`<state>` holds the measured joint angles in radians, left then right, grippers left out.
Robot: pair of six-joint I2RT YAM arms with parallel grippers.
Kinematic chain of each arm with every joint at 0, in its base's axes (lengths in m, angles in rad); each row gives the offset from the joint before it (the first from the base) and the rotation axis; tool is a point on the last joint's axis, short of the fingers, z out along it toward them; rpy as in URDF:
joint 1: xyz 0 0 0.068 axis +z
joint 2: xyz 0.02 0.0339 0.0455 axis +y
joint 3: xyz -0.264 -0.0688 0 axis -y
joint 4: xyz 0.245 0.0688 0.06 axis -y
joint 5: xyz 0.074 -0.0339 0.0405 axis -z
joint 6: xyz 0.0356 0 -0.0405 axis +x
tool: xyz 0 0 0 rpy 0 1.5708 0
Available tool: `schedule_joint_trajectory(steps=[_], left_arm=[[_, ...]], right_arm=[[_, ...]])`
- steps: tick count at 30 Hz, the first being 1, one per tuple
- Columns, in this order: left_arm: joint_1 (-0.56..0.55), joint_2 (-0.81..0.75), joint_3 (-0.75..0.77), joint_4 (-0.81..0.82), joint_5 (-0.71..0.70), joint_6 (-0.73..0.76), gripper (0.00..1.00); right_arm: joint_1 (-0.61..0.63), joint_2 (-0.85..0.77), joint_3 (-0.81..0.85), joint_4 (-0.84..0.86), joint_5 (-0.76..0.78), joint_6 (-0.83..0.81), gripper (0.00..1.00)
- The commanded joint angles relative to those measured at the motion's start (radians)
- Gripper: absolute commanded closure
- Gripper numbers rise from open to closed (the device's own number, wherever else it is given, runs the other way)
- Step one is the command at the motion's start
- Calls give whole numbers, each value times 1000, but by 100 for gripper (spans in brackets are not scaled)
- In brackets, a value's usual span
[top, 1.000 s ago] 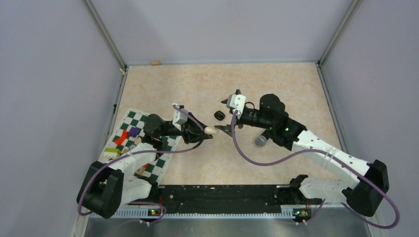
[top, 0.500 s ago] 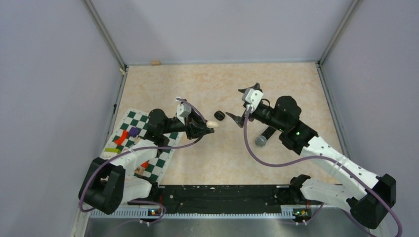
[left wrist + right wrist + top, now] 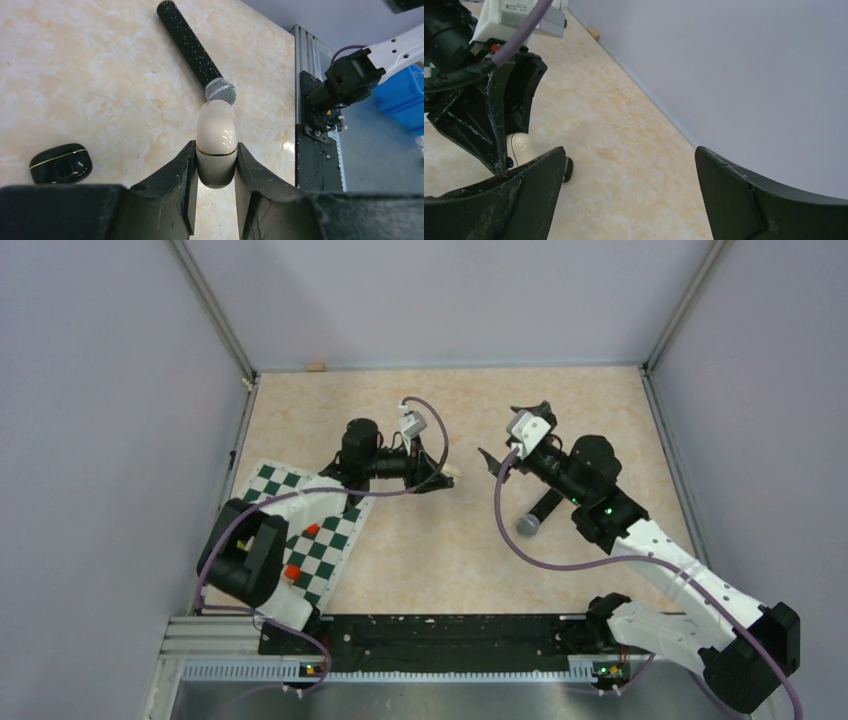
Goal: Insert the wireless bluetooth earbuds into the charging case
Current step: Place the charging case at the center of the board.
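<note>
My left gripper (image 3: 215,150) is shut on a closed cream charging case (image 3: 216,131) with a gold seam, held well above the table. From above, that gripper (image 3: 437,473) and the cream case (image 3: 451,473) sit mid-table. A closed black charging case (image 3: 60,162) lies on the table to its left; in the right wrist view only the black case's edge (image 3: 567,169) shows beside the cream case (image 3: 521,148). My right gripper (image 3: 513,432) hangs open and empty to the right, facing the left one, jaws wide (image 3: 629,152). The earbuds are out of view.
A black microphone (image 3: 538,512) with a silver head (image 3: 220,92) lies under the right arm. A green-and-white checkered mat (image 3: 325,545) with small red blocks (image 3: 311,530) lies at the left. A small wooden piece (image 3: 316,367) rests at the back wall.
The left arm has swung away from me and rightward, carrying the cream case over to the black case. The right gripper has drawn back to the right and farther away, still open.
</note>
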<state>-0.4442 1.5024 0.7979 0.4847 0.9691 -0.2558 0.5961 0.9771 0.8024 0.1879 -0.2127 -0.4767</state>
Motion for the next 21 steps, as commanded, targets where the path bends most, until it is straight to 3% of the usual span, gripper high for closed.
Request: schedule_joint_trajectory(steps=[1,5,12,16,21], left_arm=[[-14,132,165,-159,26,23,82],[-13,247,264,-157,10,-14,81],[-52,444,376,-27,-97,-245,77],[-102,497,424,-106,-222,-233,75],[-144,537,504,-317,-400,-144,74]], right_arm=[[-49,-36,-22,104,82,13,1],[-81,-44,-38,133,92,20,1],[-100,-49,-54,156,107,15,1],[-101,-46,-59,161,99,18,1],[-100,-47,-63,162,80,28,1]])
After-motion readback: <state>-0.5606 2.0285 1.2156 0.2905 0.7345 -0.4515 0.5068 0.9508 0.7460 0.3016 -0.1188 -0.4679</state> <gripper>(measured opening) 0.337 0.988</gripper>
